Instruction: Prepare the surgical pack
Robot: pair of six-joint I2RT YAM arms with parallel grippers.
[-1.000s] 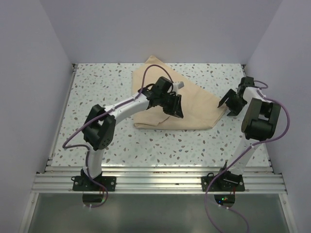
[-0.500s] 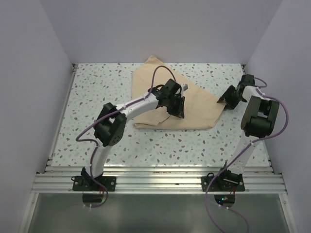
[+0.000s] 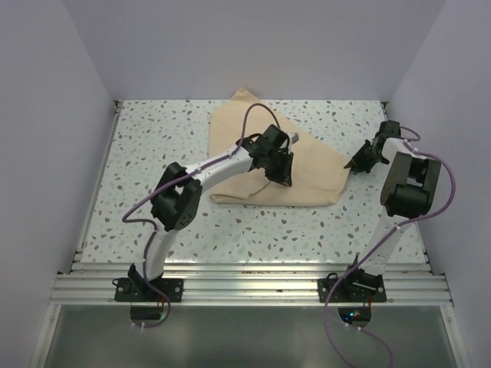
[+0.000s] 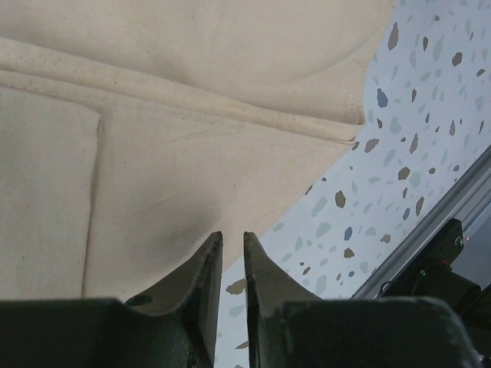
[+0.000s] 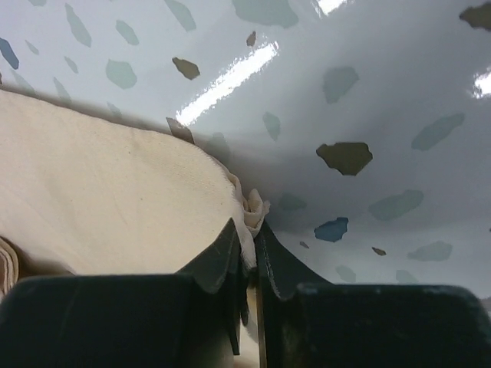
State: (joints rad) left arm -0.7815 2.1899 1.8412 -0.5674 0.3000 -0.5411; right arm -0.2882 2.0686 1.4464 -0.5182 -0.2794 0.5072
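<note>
The right gripper (image 5: 247, 230) has closed in to pinch the 3 o'clock corner of the surgical pack (image 3: 311, 172), lying at the table's (image 3: 153, 153) 12 o'clock; its thin bite may slip under a pull, the near-shut left gripper (image 4: 228, 236) holding nothing.

Bright, even, w/ glare on table (image 5: 230, 79)

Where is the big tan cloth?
In the top view the tan cloth lies at the table's far middle, its right corner pinched by the right tool.
</note>
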